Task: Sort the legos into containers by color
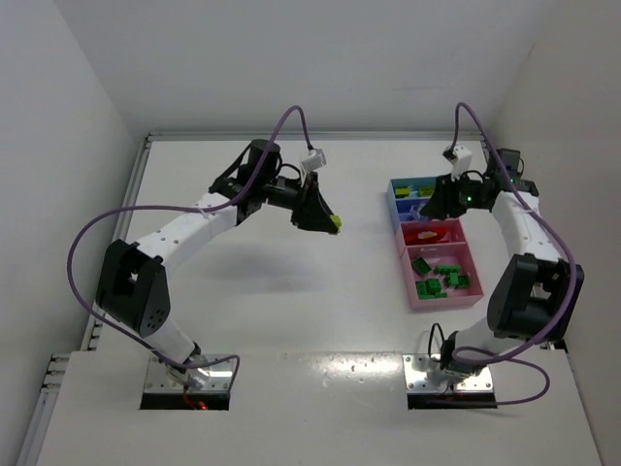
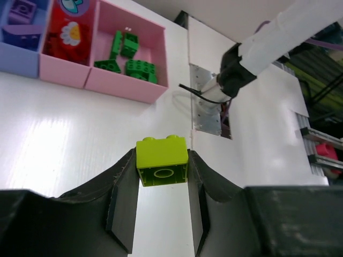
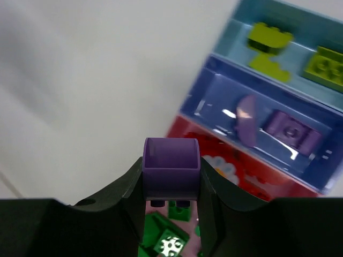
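My left gripper point(image 2: 162, 176) is shut on a yellow-green brick point(image 2: 162, 161), held above the bare table left of the trays; the brick also shows in the top view point(image 1: 335, 222). My right gripper point(image 3: 171, 179) is shut on a purple brick point(image 3: 171, 167), held over the red and green trays. The trays stand in a row at the right: a teal tray point(image 3: 244, 24) with yellow-green bricks point(image 3: 268, 40), a blue tray point(image 3: 214, 80) with purple bricks point(image 3: 289, 130), a pink tray point(image 1: 456, 229) with red bricks point(image 1: 427, 234), a pink tray point(image 1: 471, 291) with green bricks point(image 1: 441, 275).
White walls close in the table at the back and both sides. The right arm's base plate point(image 2: 209, 101) and cable lie near the table's front edge. The left arm's base plate point(image 1: 189, 381) is at the front left.
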`<action>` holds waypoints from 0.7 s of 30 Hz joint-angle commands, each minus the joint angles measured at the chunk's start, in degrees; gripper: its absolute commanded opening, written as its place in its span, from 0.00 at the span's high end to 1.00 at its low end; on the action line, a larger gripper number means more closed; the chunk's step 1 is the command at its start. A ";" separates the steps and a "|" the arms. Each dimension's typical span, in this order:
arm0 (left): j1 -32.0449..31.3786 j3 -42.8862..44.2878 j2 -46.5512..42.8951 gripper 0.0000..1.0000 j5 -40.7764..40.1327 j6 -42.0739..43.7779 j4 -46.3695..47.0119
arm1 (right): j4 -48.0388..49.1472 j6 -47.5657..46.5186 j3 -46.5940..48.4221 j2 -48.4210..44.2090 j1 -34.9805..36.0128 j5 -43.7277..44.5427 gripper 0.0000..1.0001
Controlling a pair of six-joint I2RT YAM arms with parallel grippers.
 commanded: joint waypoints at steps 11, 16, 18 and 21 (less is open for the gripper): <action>1.90 1.06 -2.12 1.00 -5.10 1.01 1.60 | 25.27 12.87 1.03 7.65 1.67 20.78 0.95; 1.90 1.59 -0.89 1.00 -5.10 0.49 1.60 | 24.57 11.03 1.12 9.59 2.20 22.89 0.95; 1.90 2.12 -0.37 1.00 -5.62 0.49 1.08 | 24.57 10.50 1.12 10.38 2.20 23.51 0.95; 1.90 4.05 1.30 1.00 -6.15 -0.04 1.08 | 24.57 10.50 1.12 11.88 2.20 24.65 0.77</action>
